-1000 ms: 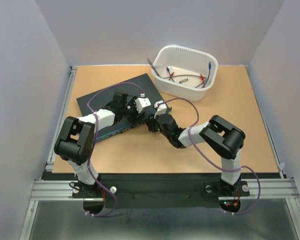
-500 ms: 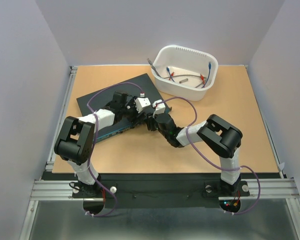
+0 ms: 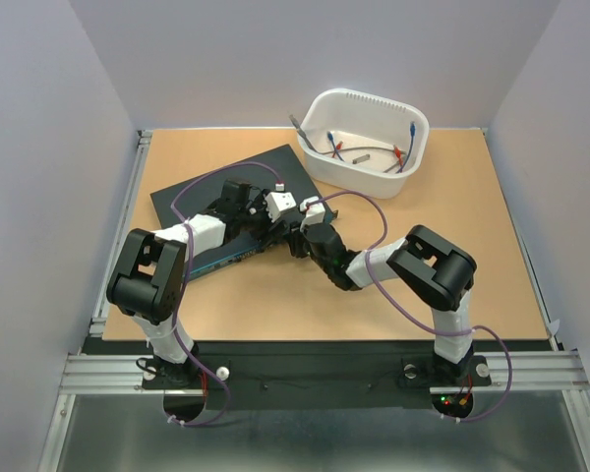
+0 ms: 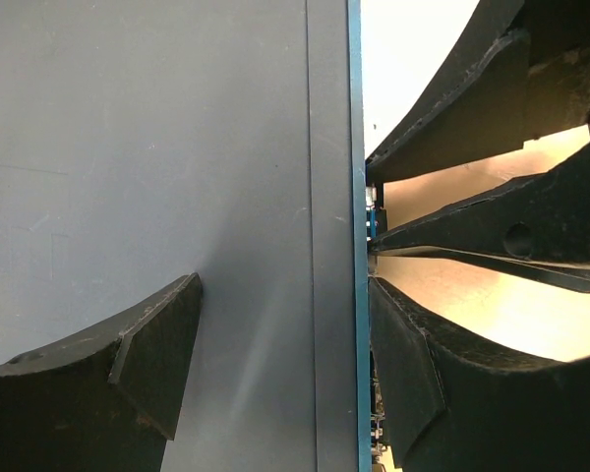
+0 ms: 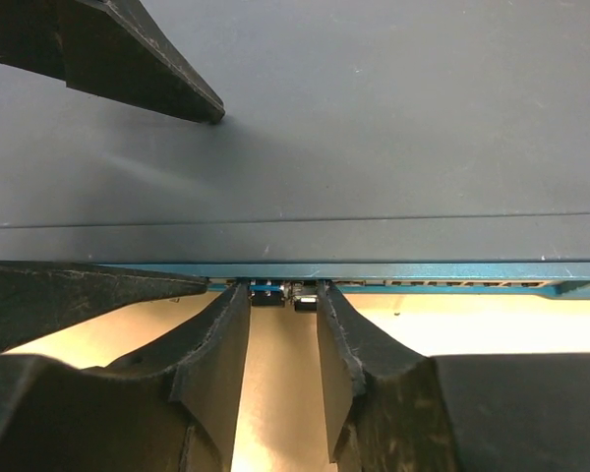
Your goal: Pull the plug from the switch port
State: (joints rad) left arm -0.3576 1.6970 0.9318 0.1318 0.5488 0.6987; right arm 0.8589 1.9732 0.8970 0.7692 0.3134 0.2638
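Right hand (image 5: pixel 280 295) has a finger on each side of the one blue plug (image 5: pixel 266 292); I cannot tell if it squeezes. That plug is straight ahead in the one switch (image 5: pixel 374 128), whose long edge runs sideways on the counter (image 3: pixel 275 295). Left hand (image 4: pixel 280 295), spread wide, is less near.

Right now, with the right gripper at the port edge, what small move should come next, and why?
Probably close the right gripper on the small blue plug. Its jaws stand apart at the port edge of the switch with the plug between their tips, not yet pinched, so pulling back now would likely leave it seated.
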